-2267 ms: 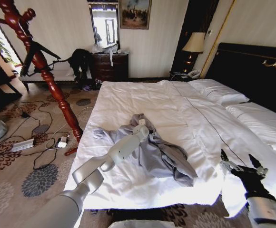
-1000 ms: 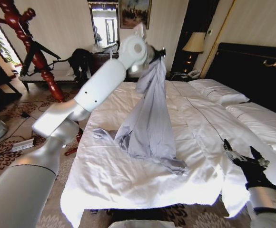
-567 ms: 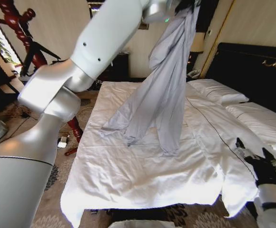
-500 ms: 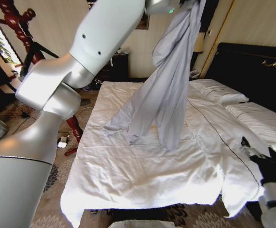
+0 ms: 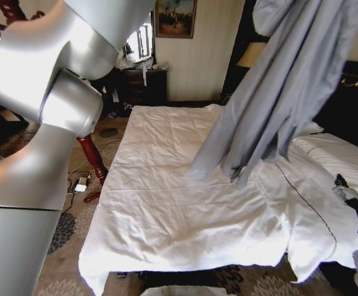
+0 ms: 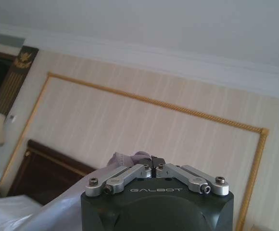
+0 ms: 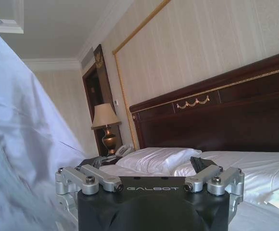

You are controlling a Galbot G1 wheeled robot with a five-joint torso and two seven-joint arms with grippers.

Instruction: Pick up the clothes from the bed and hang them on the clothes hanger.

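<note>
The clothes, a light grey-lavender shirt point(image 5: 290, 80), hang in long folds from above the head view's top edge. Their lower ends dangle close over the white bed point(image 5: 179, 209). My left arm point(image 5: 55, 92) rises steeply through the left foreground. In the left wrist view my left gripper point(image 6: 152, 162) is shut on a bunch of the shirt's fabric point(image 6: 127, 158). My right gripper point(image 5: 353, 198) stands open and empty low beside the bed's right part. The shirt point(image 7: 24, 125) hangs beside it in the right wrist view. The clothes hanger is out of view.
A red turned-wood post point(image 5: 91, 157) stands on the patterned carpet left of the bed, with cables by its foot. The dark headboard point(image 7: 216, 120), white pillows point(image 7: 154, 159) and a lamp point(image 7: 104, 120) lie to the right. A dark dresser point(image 5: 143, 86) stands at the far wall.
My left arm has lifted the shirt off the sheets and swung it up and to the right. The right gripper has drifted toward the right edge of the head view.
</note>
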